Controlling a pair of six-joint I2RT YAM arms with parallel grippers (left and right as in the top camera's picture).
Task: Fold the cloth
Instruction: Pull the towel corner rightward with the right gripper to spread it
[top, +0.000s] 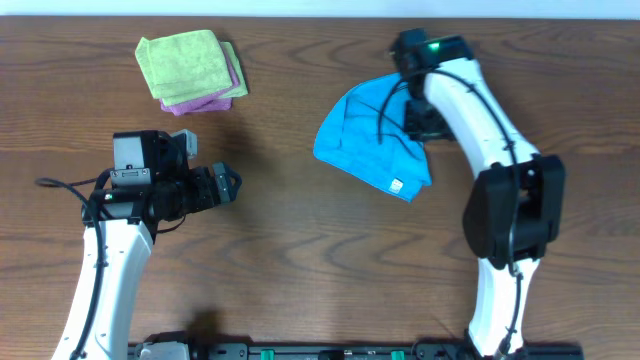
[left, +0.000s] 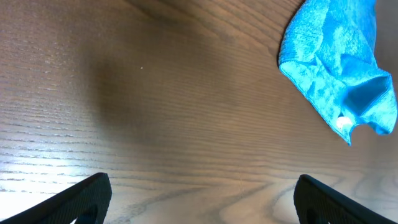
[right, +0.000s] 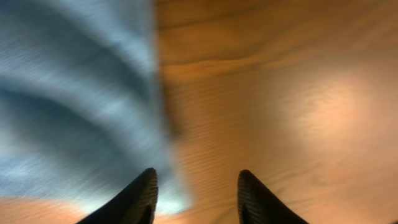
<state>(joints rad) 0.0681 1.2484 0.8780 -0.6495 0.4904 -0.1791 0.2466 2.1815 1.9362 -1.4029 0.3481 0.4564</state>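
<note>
**Right tool**: fingers spread, bare wood showing between them and nothing pinched. It points down at the far right edge of the cloth. In the blurred wrist view the cloth's border runs just past the left-hand finger.

**Left tool**: fingers spread wide and empty. It hovers over open bench well apart from the cloth and faces toward it.

**Cloth**: sky-blue, lying on the bench right of centre. It is mostly spread out and low, with creases and a turned-over lip. A white tag shows at its near corner.

**Bench**: dark wood grain.

**Other stock:** a green cloth, folded, sits on a purple cloth at the far left, clear of both arms.

**Step in hand:** by my reading, the first grasp; no fold is made yet.

**Next move:** the right tool likely needs to drop and close on that edge. The left tool should travel across to a second corner, so the cloth can be drawn flat before it is doubled over.
</note>
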